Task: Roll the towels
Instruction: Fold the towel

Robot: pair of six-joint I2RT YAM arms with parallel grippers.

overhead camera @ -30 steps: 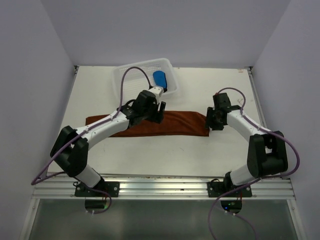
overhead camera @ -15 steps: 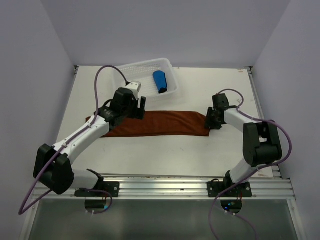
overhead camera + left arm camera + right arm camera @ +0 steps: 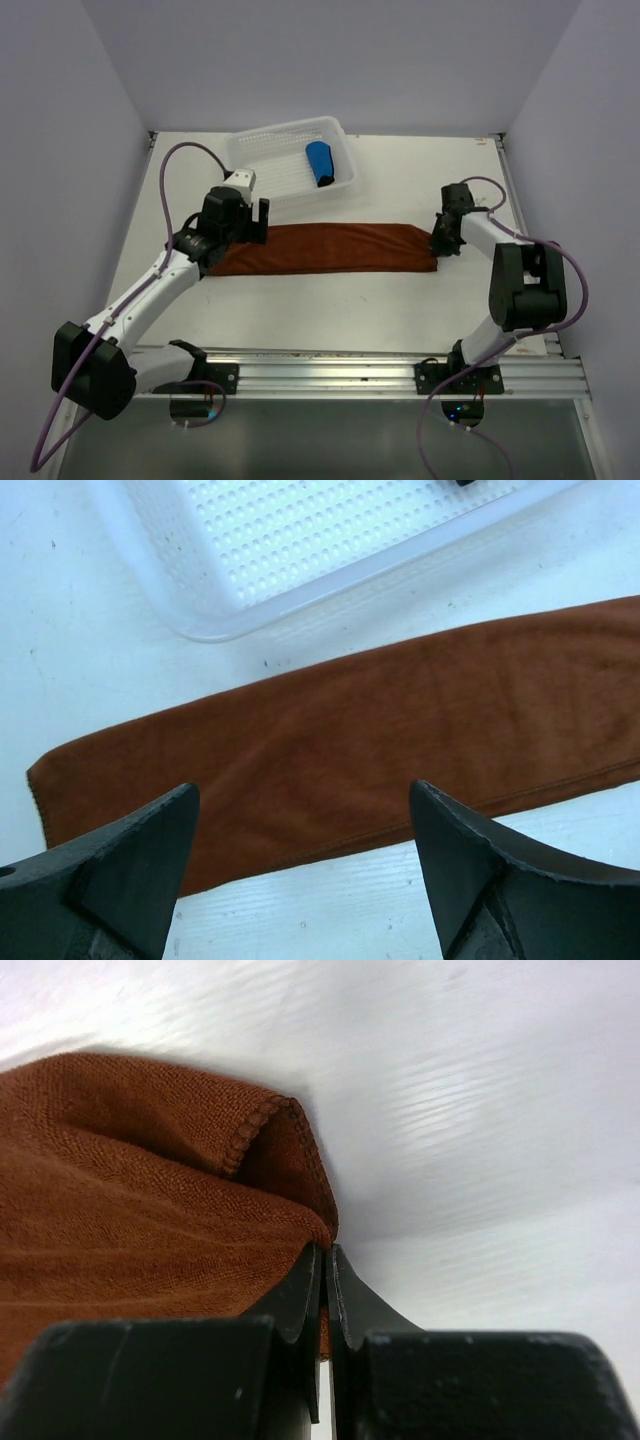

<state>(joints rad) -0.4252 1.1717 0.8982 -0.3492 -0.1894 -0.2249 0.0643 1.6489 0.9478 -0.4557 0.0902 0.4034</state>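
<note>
basket (image 3: 275, 165) just behind towel (image 3: 330, 248), open table (image 3: 330, 310) nearside

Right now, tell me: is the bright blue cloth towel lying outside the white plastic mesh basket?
No, the bright blue towel lies inside the white mesh basket, near its right end.

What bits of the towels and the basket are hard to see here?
- Top view: the brown towel's right end is hidden under the right hand.
- Top view: the blue towel is too small to tell how neatly it is rolled.
- Left wrist view: the top edge cuts off the white basket, so the blue towel barely shows.
- Right wrist view: the fingers hide the towel's pinched edge.
</note>
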